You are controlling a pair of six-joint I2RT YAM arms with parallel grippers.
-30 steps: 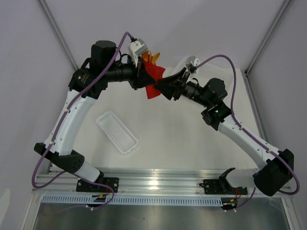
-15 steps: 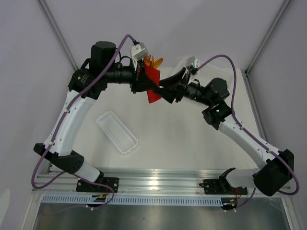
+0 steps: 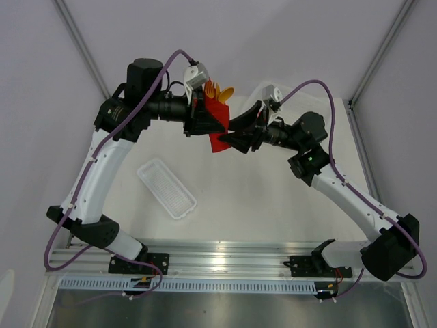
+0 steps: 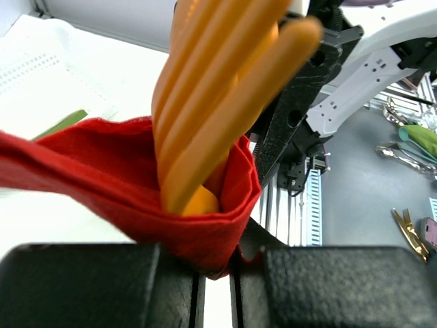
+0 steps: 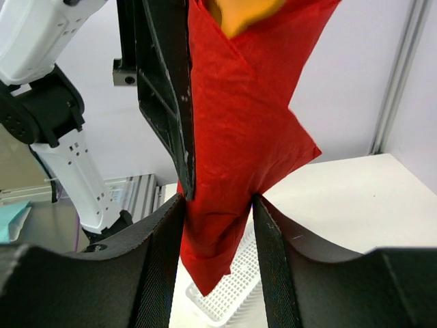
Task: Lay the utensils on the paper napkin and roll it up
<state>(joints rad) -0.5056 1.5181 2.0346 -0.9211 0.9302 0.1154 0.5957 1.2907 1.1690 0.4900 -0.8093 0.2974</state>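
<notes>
Because the paper napkin (image 4: 102, 171) wraps them, only the orange upper ends of the utensils (image 4: 218, 102) show. High above the table, the left gripper (image 3: 203, 121) pinches the napkin's fold, jaws nearly closed. The right gripper (image 5: 218, 205) flanks its hanging tail, fingers apart; whether they press it is unclear. A white tray (image 3: 166, 188) lies on the white table (image 3: 273, 198), between pale walls.
</notes>
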